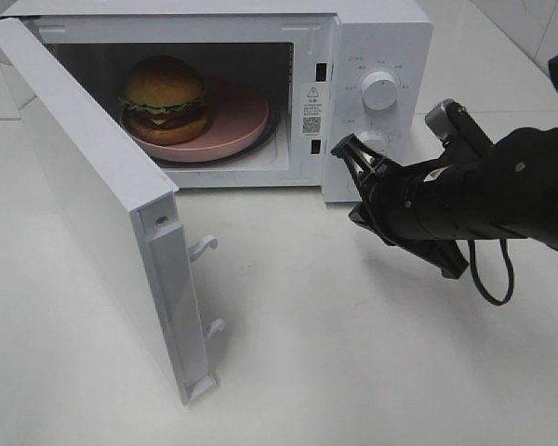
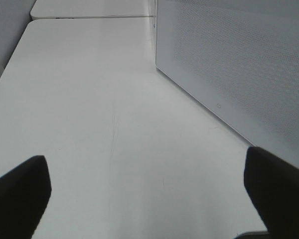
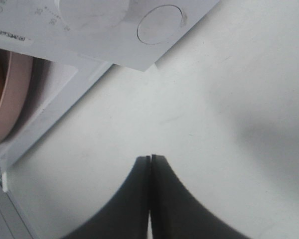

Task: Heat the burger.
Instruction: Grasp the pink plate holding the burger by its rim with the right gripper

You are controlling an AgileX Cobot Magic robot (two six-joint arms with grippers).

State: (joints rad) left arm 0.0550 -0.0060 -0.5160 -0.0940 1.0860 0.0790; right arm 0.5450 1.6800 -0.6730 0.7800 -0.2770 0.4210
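Note:
The burger [image 1: 165,99], with a golden bun, lettuce and a dark patty, sits on a pink plate [image 1: 242,121] inside the white microwave [image 1: 381,37]. The microwave door [image 1: 93,186] stands wide open to the left. My right gripper [image 1: 346,150] is shut and empty, just in front of the control panel below the lower knob [image 1: 374,141]. In the right wrist view its fingertips [image 3: 150,158] touch over the table, and the plate's edge [image 3: 15,94] shows. My left gripper [image 2: 147,167] is open and empty beside a white perforated panel [image 2: 239,64]; it is out of the exterior view.
The upper knob [image 1: 380,90] is above the lower one on the panel. Two white latch hooks [image 1: 203,247] stick out of the door's edge. A black cable [image 1: 491,279] hangs under the right arm. The white table [image 1: 353,353] lies in front of the microwave.

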